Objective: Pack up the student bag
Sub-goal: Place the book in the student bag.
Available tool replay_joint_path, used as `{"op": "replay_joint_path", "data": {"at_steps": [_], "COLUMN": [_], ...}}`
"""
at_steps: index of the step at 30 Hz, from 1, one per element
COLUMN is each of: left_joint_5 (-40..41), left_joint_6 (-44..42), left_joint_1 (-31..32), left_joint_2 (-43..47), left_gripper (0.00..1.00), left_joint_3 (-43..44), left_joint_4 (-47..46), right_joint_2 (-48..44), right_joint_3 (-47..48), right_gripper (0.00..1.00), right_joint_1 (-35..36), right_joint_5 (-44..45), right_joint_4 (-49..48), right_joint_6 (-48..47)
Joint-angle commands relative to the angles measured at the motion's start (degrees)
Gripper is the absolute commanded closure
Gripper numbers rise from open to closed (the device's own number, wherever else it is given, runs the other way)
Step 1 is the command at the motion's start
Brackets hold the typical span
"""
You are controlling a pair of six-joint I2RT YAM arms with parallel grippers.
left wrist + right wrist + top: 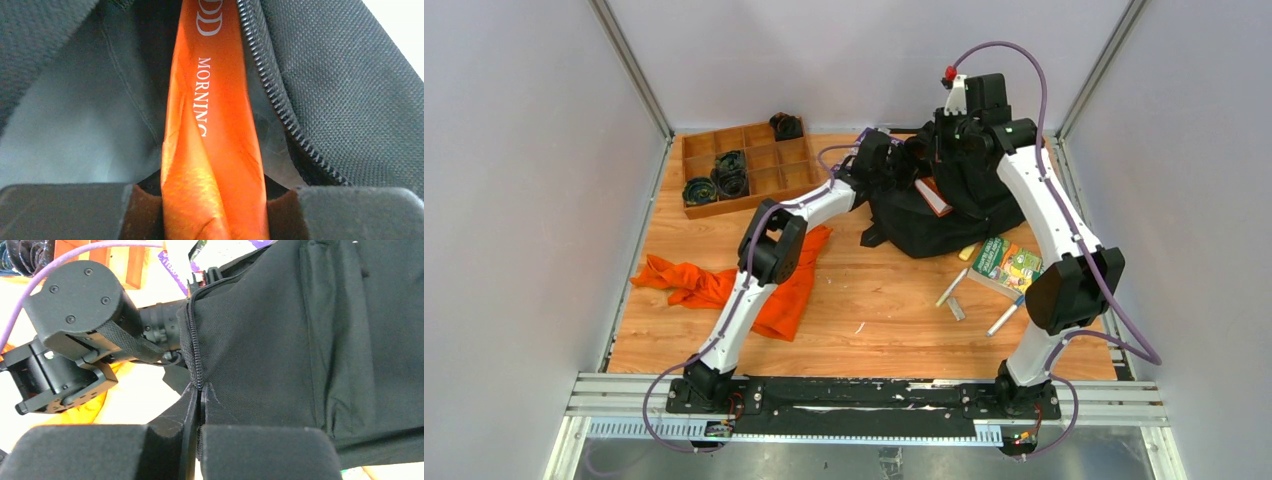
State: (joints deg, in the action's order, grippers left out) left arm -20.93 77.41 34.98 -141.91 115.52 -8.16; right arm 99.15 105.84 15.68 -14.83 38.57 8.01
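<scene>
Pinching an orange book [215, 125], the left gripper [214, 212] held it in the mouth of the student bag [924, 235], near the far edge of the tabletop [874, 330]. The right gripper [192, 450] clamped the zipper rim [196, 355] open. Likely next: push deeper, then release.

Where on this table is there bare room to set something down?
Widest bare wood: the near-centre table, between the orange cloth and the pens, in front of the student bag. A smaller patch lies between the compartment tray and the cloth. Crowded: right side, around the green box and pens.
</scene>
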Motion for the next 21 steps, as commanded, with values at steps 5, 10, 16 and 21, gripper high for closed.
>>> {"op": "replay_joint_path", "data": {"at_steps": [5,10,16,21], "left_joint_5": [4.4,4.52,3.33,2.47], "left_joint_6": [0.82,0.55,-0.01,-1.38], "left_joint_1": [2.88,2.9,2.7,2.64], "left_joint_2": [-4.74,-6.36,-3.49,-0.46], "left_gripper": [1.0,0.77,0.49,0.23], "left_joint_3": [7.27,6.65,3.73,0.96], "left_joint_4": [-4.73,-4.67,-4.72,-4.71], "right_joint_2": [-2.92,-3.17,-2.8,-2.51], "right_joint_3": [-1.42,-2.72,-4.6,-5.81], "right_gripper": [1.0,1.0,1.0,1.0], "right_joint_1": [-0.5,-0.51,-1.1,-2.62], "right_joint_5": [-5.46,-3.86,-1.0,-4.59], "right_joint_4": [-2.59,-2.62,-2.63,-3.91], "right_joint_6": [2.26,1.93,1.79,3.62]}}
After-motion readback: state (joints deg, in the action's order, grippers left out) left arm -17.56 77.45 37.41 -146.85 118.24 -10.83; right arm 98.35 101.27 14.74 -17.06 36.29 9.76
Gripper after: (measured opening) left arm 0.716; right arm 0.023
